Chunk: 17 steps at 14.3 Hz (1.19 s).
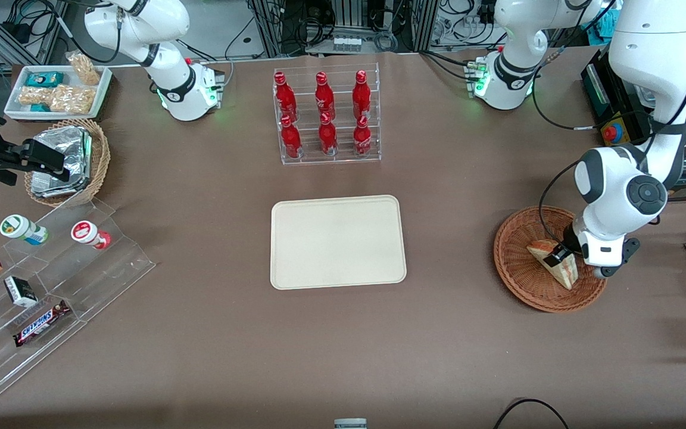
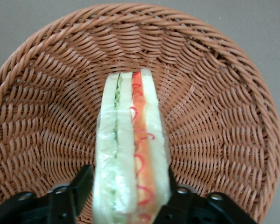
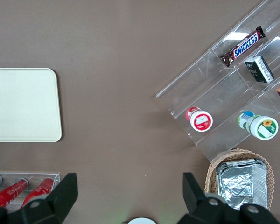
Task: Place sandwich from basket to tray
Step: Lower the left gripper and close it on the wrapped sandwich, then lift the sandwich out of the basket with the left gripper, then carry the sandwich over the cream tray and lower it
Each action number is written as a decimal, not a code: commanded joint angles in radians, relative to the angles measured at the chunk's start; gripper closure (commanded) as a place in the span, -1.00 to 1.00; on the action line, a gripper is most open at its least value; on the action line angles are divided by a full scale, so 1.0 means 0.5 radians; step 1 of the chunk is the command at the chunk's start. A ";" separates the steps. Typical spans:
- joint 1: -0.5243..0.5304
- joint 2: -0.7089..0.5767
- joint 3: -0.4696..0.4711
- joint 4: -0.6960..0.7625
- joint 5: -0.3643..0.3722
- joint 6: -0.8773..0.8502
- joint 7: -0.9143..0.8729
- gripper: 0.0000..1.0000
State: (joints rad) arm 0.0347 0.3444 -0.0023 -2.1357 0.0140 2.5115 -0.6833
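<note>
The sandwich [image 1: 548,262] is a pale wedge with green and red-orange layers in clear wrap. It lies in the wide brown wicker basket [image 1: 515,280], toward the working arm's end of the table. My left gripper [image 1: 560,257] is down inside the basket, with one black finger against each bread face of the sandwich. In the left wrist view the sandwich [image 2: 130,154] stands on edge between the fingers [image 2: 81,186] over the basket weave [image 2: 214,93], with the gripper [image 2: 128,179] closed on it. The cream tray [image 1: 337,241] lies bare at the table's middle and also shows in the right wrist view [image 3: 18,102].
A clear rack of red bottles [image 1: 326,116] stands farther from the camera than the tray. Toward the parked arm's end are a stepped acrylic shelf with snacks [image 1: 51,280], a smaller wicker basket of foil packets [image 1: 69,161] and a white snack tray [image 1: 57,89].
</note>
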 commanded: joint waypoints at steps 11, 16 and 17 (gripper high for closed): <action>-0.532 -0.164 -0.103 0.341 0.073 -0.817 0.529 0.91; -1.065 0.136 -0.109 0.546 -0.013 -0.576 0.000 0.99; -1.155 0.206 -0.106 0.599 0.000 -0.502 -0.147 1.00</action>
State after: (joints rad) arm -0.4429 0.3586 -0.0729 -1.9200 0.0161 2.2151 -0.6380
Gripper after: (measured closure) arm 0.850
